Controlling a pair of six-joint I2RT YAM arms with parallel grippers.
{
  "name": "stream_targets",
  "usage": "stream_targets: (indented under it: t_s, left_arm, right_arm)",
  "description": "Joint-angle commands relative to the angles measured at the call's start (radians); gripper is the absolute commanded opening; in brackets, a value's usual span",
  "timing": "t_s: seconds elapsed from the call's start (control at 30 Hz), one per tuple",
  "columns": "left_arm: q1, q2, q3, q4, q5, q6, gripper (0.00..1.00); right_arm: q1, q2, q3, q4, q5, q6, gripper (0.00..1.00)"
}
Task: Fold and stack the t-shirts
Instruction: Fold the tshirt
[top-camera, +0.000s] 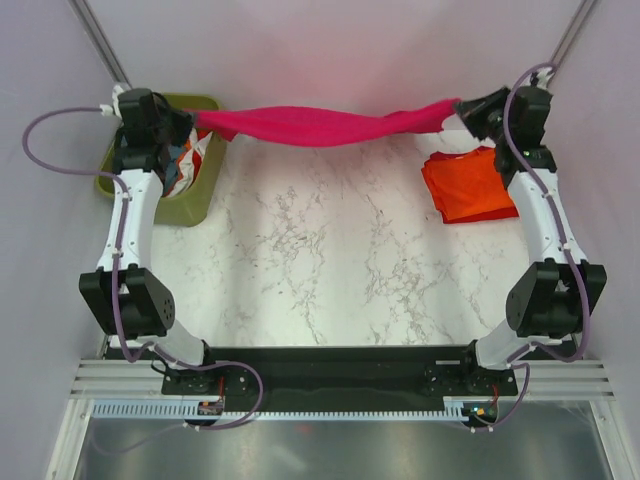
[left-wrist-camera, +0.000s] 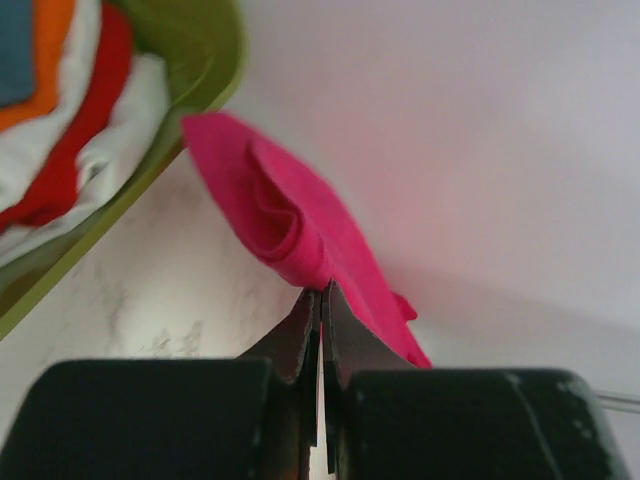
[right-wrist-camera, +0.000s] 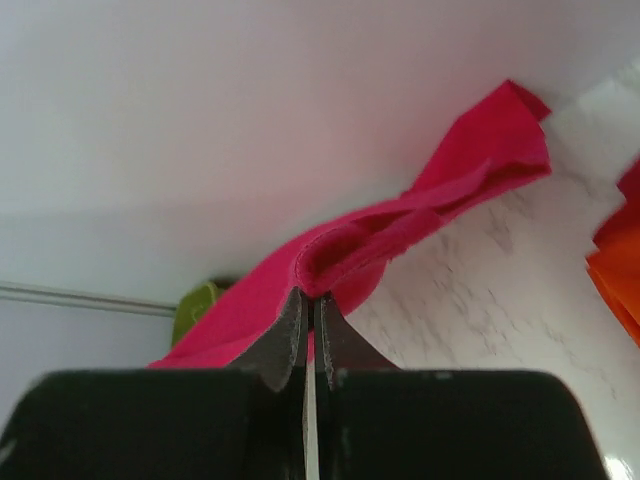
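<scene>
Left gripper (top-camera: 192, 122) and right gripper (top-camera: 460, 106) pinch the magenta t-shirt (top-camera: 320, 126) by its ends.
Pressed together on cloth, they hold it twisted and stretched from ten to two o'clock across the far tabletop (top-camera: 330, 270). Folded orange and red t-shirts (top-camera: 468, 186) lie at three o'clock, and a green basket (top-camera: 190, 210) of clothes sits at ten.

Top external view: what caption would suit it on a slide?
Left pincer and right pincer hold a pink shirt stretched between them.

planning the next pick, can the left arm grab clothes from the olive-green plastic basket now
Probably not yet: the olive-green plastic basket sits close by it, but the left fingers are shut on the stretched magenta-pink cloth t-shirt.
</scene>
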Motion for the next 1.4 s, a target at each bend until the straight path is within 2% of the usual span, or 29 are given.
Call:
stream_targets:
  t_s: [0.0,0.1,0.17,0.43,0.63,0.83,1.07,1.17,1.2,1.23,1.27,1.3,1.33,1.37]
  left_arm:
    - [0.008,-0.104,-0.23,0.162,0.033,0.017,0.02]
    - [0.008,-0.179,-0.466,0.297,0.059,-0.004,0.02]
    - [0.008,-0.21,-0.594,0.327,0.069,-0.018,0.02]
    - [0.009,-0.36,-0.928,0.448,0.068,-0.004,0.02]
    - [0.008,-0.538,-1.119,0.418,0.011,0.016,0.02]
    - [0.009,-0.724,-1.258,0.287,-0.072,0.033,0.02]
    - [0.017,-0.888,-1.388,0.192,-0.153,0.046,0.02]
    - [0.017,-0.897,-1.41,0.14,-0.174,0.04,0.02]
    - [0.017,-0.896,-1.411,0.122,-0.188,0.033,0.02]
    - [0.017,-0.893,-1.413,0.091,-0.193,0.02,0.04]
    - [0.017,-0.887,-1.411,0.079,-0.197,0.019,0.07]
    - [0.017,-0.884,-1.407,0.063,-0.208,0.013,0.12]
    - [0.017,-0.882,-1.395,0.033,-0.211,0.01,0.31]
    - [0.017,-0.88,-1.388,0.02,-0.214,0.01,0.39]
  right_arm:
    - [-0.004,-0.088,-0.222,0.149,-0.044,0.019,0.0]
    - [-0.004,-0.137,-0.398,0.193,-0.05,0.011,0.0]
    - [-0.004,-0.16,-0.511,0.215,-0.053,0.003,0.0]
    - [-0.004,-0.264,-0.814,0.224,-0.03,-0.066,0.0]
    - [-0.004,-0.362,-1.03,0.233,-0.018,-0.1,0.0]
    - [-0.004,-0.491,-1.177,0.169,0.04,-0.124,0.0]
    - [-0.004,-0.669,-1.27,0.039,0.16,-0.146,0.01]
    - [-0.004,-0.704,-1.297,-0.007,0.168,-0.146,0.1]
    - [-0.004,-0.723,-1.305,-0.015,0.169,-0.147,0.26]
    - [-0.004,-0.732,-1.319,-0.026,0.172,-0.15,0.29]
    - [-0.004,-0.759,-1.324,-0.032,0.177,-0.155,0.4]
    - [-0.004,-0.77,-1.325,-0.035,0.189,-0.162,0.47]
    - [-0.004,-0.783,-1.318,-0.04,0.195,-0.172,0.53]
    - [-0.004,-0.79,-1.307,-0.046,0.203,-0.182,0.6]
